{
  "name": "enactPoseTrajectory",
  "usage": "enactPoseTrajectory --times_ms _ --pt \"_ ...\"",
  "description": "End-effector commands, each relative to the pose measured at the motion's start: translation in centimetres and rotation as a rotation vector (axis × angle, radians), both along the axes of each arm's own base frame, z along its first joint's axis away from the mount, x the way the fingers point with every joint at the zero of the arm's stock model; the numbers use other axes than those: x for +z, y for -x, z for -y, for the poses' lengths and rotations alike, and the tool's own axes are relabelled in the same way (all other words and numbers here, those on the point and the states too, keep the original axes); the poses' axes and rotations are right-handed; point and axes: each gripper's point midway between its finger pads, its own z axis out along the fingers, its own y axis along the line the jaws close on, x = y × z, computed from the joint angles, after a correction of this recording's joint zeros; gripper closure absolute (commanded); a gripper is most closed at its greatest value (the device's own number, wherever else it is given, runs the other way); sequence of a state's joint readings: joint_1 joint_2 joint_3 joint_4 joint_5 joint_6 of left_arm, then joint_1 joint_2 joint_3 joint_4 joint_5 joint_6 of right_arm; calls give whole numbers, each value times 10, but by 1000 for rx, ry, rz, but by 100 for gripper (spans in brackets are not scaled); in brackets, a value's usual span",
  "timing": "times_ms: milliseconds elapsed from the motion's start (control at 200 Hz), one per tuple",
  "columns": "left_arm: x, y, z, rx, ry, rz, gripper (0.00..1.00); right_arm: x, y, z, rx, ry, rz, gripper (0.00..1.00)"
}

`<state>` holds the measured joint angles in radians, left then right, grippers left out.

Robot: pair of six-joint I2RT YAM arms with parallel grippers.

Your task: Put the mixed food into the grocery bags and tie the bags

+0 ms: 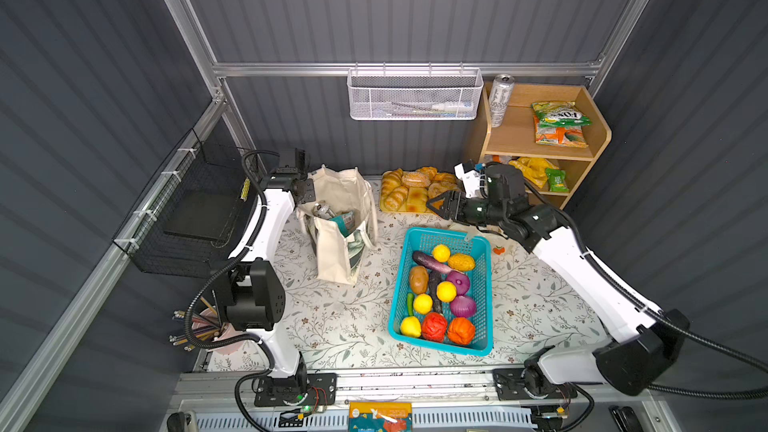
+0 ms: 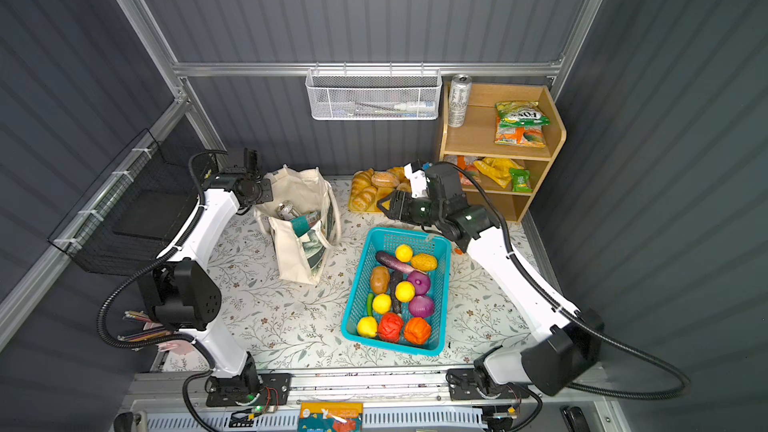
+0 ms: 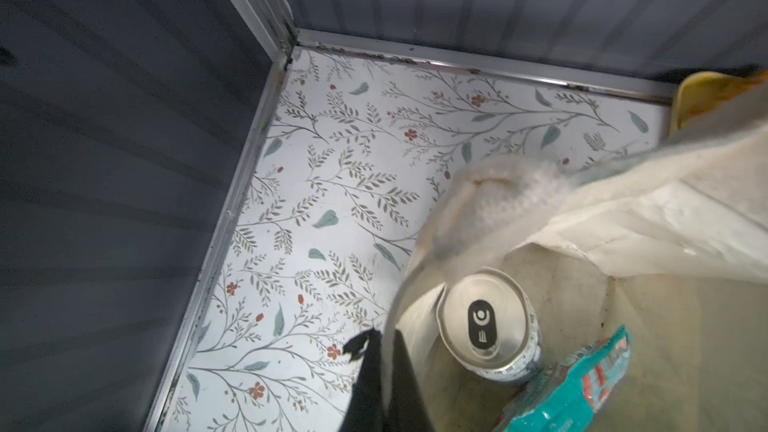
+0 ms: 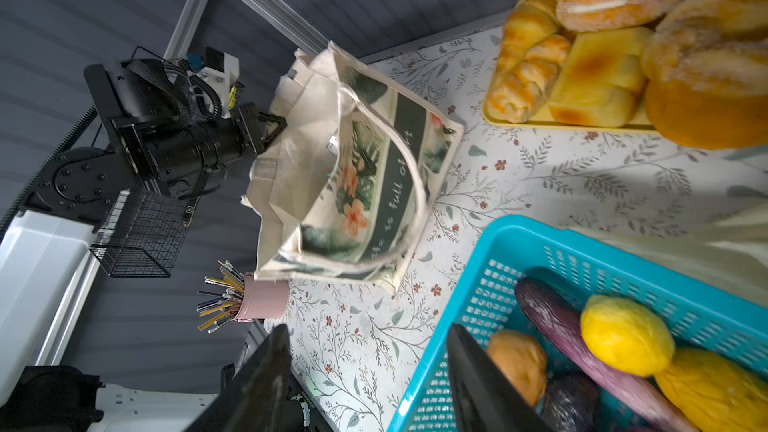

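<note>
at the tips of your left gripper (image 3: pixel 380 340), the two black fingers (image 3: pixel 365 388) are squeezed together on the cloth edge of the tote bag (image 1: pixel 336 251). that pinch holds the bag's mouth wide. down inside it a drink can (image 3: pixel 482 326) stands up, and a teal snack packet (image 3: pixel 569 388) leans just beside it.

your right gripper (image 4: pixel 368 328) has its fingers (image 4: pixel 478 388) apart, with nothing between them. it hangs over the table (image 1: pixel 340 326), between the bread (image 1: pixel 409 191) on its yellow tray (image 4: pixel 561 124) and the far end of the blue basket (image 1: pixel 440 233).

lots of food is not packed yet. lemons (image 1: pixel 441 253) and other toy veg lie in the basket. a second can (image 1: pixel 500 99) and more snack packets (image 1: pixel 559 116) sit on the wooden shelf (image 1: pixel 598 135). a pale sheet at the basket's edge looks like the thin plastic bag (image 4: pixel 685 255), but the arm hides most of it.

i think you are in the filling step, with the right arm free to fetch the next piece. pick one thing close by, maybe a lemon or a bread roll. come down with a finger on each side, close gently, lift it over the bag's edge and let it drop in. keep the left pinch steady so the mouth does not flop shut. tying comes much later.
</note>
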<state>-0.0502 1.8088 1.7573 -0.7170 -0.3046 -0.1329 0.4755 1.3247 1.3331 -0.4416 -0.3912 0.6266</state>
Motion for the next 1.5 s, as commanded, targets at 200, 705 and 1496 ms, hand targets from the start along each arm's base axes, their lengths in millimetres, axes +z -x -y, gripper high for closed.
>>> enactPoseTrajectory --times_ms 200,705,1496 --pt "35 -27 -19 9 -93 83 97 -48 4 69 -213 149 -55 34" --pt "137 11 27 -121 124 281 0 27 -19 165 -527 443 171 23" --pt "13 139 245 -526 271 -97 0 -34 -48 144 -399 672 76 18"
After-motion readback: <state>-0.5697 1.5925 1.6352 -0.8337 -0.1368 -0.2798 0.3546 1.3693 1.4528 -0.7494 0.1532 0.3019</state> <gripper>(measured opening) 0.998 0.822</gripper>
